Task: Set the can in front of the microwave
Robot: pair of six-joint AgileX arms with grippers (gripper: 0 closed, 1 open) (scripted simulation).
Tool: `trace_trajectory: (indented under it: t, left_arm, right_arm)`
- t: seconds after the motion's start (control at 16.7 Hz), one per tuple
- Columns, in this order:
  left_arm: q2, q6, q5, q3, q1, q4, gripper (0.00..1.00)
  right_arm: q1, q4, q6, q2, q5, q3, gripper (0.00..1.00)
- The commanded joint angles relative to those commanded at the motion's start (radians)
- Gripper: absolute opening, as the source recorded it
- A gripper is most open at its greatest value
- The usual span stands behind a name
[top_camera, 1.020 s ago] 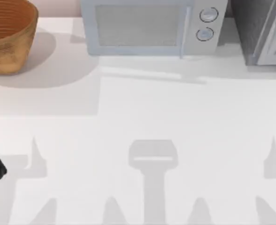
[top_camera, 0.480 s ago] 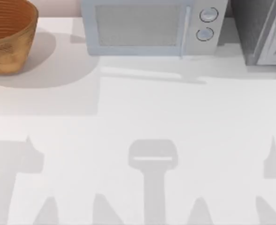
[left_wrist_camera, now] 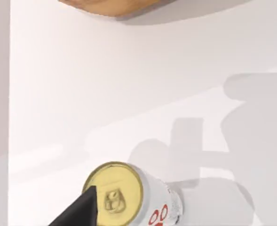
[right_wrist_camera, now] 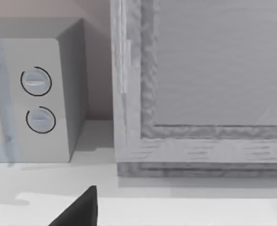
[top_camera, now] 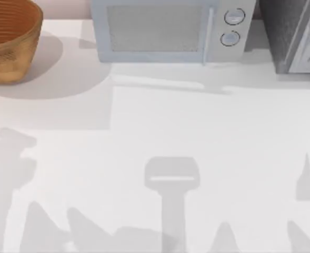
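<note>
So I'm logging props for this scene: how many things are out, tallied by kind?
Kitchen appliances: 2, the light grey-blue microwave and the darker grey speckled appliance.
Baskets: 1, the woven basket.
Drink cans: 1, the can, seen from the left wrist.
Total: 4

White table (top_camera: 155, 132) — on it the microwave (top_camera: 168, 31), a woven basket (top_camera: 10, 39), a speckled grey appliance (top_camera: 294, 34), the can (left_wrist_camera: 129, 195).
</note>
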Motion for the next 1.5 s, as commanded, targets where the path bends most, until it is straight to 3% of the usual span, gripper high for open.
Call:
trace_trajectory:
  t: [0.96,1.5]
  left_arm:
    - [0.961,0.590,0.003,0.758,0.203,-0.608,1.00]
    - [1.043,0.660,0.008,0.838,0.212,-0.663,1.00]
  right_arm:
    - [0.000,0.000,0.000,0.000,0.000,0.000,1.00]
    - [0.000,0.000,0.000,0.000,0.000,0.000,1.00]
